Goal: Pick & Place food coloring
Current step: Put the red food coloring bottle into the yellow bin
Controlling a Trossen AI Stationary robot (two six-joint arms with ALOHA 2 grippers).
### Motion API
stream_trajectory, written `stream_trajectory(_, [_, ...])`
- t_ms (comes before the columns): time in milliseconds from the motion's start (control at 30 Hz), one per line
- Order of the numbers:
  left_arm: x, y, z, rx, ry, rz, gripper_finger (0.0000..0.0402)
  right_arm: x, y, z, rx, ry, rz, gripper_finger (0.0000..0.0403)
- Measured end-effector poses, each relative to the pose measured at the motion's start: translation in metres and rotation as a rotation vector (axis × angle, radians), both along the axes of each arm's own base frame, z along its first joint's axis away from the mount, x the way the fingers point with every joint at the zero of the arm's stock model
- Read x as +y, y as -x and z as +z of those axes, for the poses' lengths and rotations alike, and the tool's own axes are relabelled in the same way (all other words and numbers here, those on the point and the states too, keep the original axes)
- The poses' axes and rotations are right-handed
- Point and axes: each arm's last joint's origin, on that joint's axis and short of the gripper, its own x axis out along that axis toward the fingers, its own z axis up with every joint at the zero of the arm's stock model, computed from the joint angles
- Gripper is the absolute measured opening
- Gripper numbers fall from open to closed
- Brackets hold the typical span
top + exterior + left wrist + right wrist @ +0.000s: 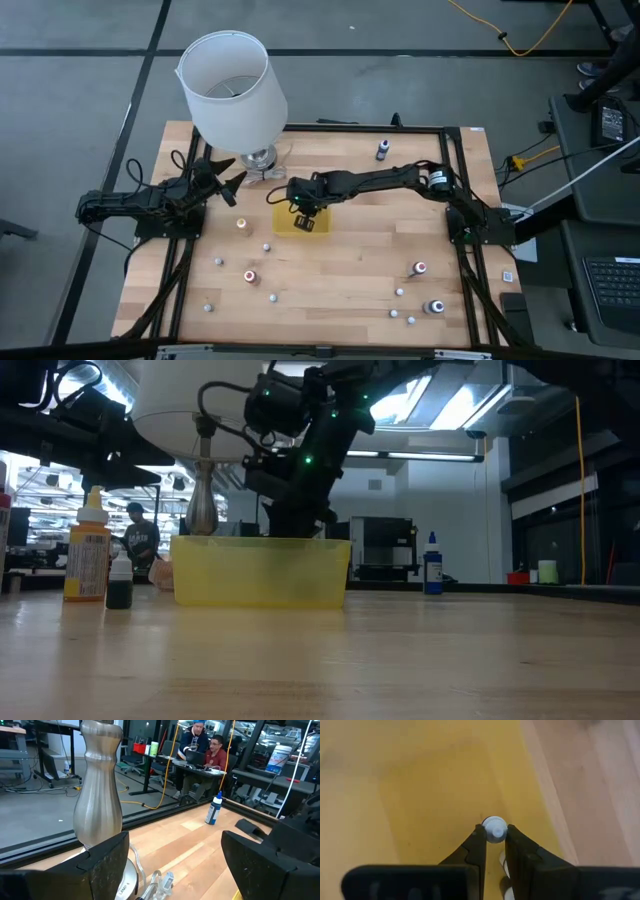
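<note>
**Right arm holds a bottle over the yellow tray**

The right gripper (495, 842) is down inside the yellow tray (285, 222), its fingers clenched on a small white-capped food coloring bottle (495, 828). The rest of the food coloring bottles (250, 276) lie scattered over the wooden table (340, 270), some near the front edge and one blue bottle (382, 150) standing toward the back. The left gripper (228, 182) waits off to the side with its fingers spread apart, just beside the metal base (97, 795) of the white lamp (232, 88).
</note>
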Motion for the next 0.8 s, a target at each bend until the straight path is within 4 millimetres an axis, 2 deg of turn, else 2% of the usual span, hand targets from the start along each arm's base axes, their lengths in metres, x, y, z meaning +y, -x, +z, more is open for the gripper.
stream_trajectory(233, [0.0, 0.0, 0.0, 0.0, 0.0, 0.0, 0.0312, -0.0079, 0.0001, -0.001, -0.001, -0.001, -0.014, 0.0059])
stream_trajectory(533, [0.0, 0.0, 0.0, 0.0, 0.0, 0.0, 0.0312, -0.0087, 0.0044, -0.003, 0.044, -0.021, -0.038, 0.0105])
stream_trajectory(800, [0.0, 0.0, 0.0, 0.0, 0.0, 0.0, 0.0313, -0.0089, 0.0043, -0.0029, 0.044, -0.021, -0.04, 0.0113])
